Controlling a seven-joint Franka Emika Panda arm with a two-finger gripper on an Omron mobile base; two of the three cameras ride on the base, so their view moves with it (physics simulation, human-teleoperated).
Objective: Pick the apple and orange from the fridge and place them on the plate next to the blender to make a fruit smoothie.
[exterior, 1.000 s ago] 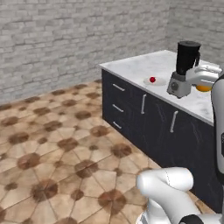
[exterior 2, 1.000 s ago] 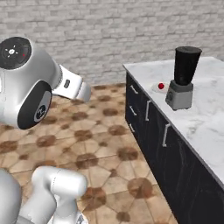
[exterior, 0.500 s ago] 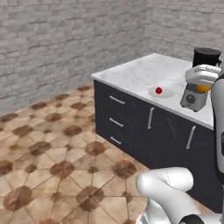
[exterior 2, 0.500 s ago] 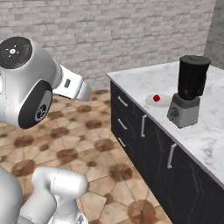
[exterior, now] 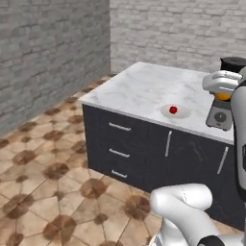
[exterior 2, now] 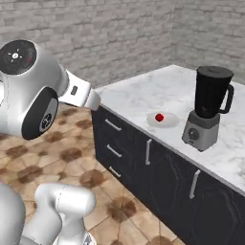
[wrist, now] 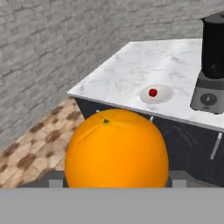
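Note:
A bright orange [wrist: 116,148] sits large between my gripper's [wrist: 116,181] jaws, which are shut on it. In the left base view the gripper [exterior: 222,91] hangs at the far right with the orange [exterior: 222,96] under it, in front of the black blender [exterior: 219,116]. On the white plate [exterior: 183,115] lies the red apple [exterior: 173,110], just left of the blender. From the right the apple [exterior 2: 159,117], plate [exterior 2: 170,123] and blender [exterior 2: 208,110] stand in a row on the counter. Ahead of the hand are the apple [wrist: 152,92], plate [wrist: 166,96] and blender [wrist: 212,65]. The fridge is out of view.
A marble counter [exterior: 139,89] tops dark drawer cabinets [exterior: 120,144] with silver handles. Grey brick walls stand behind and to the left. Brown tiled floor [exterior: 38,192] spreads in front of the cabinets.
The base has driven, so the whole scene has shifted: the counter, plate and blender now stand closer and more central. The orange stays in the gripper's hold.

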